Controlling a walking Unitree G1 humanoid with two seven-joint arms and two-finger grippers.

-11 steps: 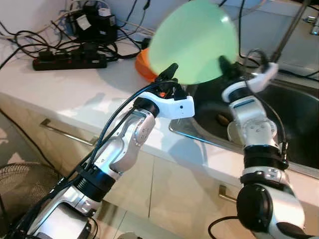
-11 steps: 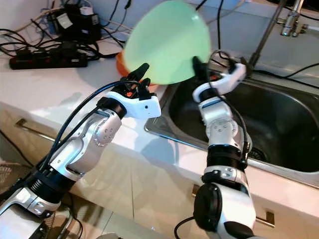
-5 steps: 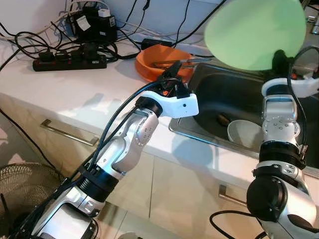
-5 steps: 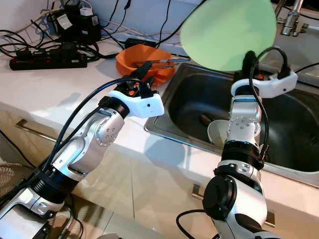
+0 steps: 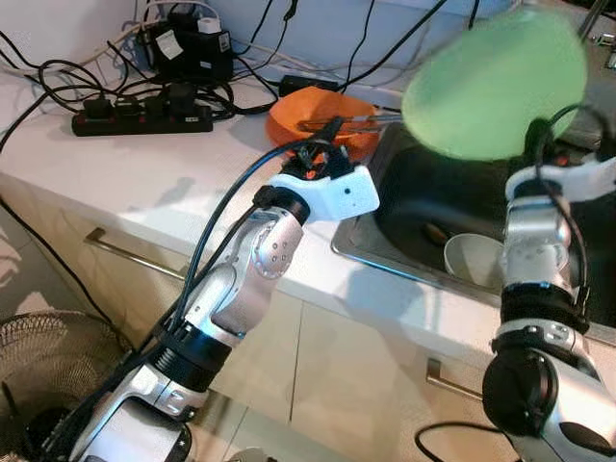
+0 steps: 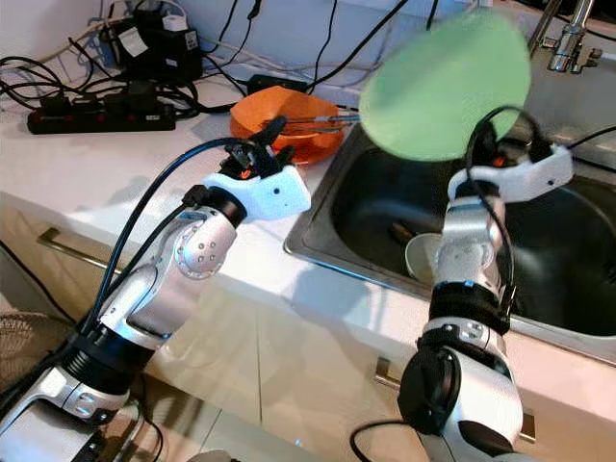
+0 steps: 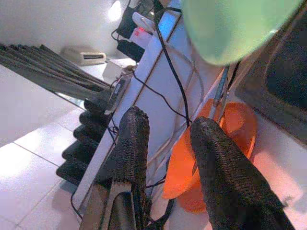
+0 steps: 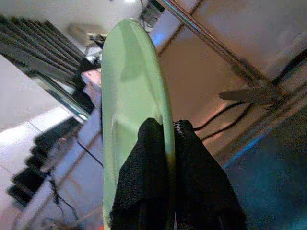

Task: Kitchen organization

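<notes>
A pale green plate (image 5: 496, 85) is held upright over the sink, my right gripper (image 8: 168, 139) shut on its lower rim. The plate (image 8: 132, 124) is seen edge-on in the right wrist view, pinched between the two black fingers (image 8: 144, 182). My left gripper (image 5: 325, 135) hovers open over the counter beside the sink, close to an orange bowl (image 5: 322, 115) with metal tongs across it. Its fingers (image 7: 132, 148) hold nothing. A white bowl (image 5: 472, 260) sits in the steel sink (image 5: 423, 207).
A black power strip (image 5: 144, 115) and a tangle of cables lie at the back left of the white counter (image 5: 144, 183). A tap (image 6: 568, 38) stands behind the sink. Cabinet handles (image 5: 135, 260) run below the counter, and a fan grille (image 5: 38, 366) stands on the floor.
My right gripper carried the green plate from over the orange bowl rightward to above the sink, uncovering the bowl. The left arm rose slightly.
</notes>
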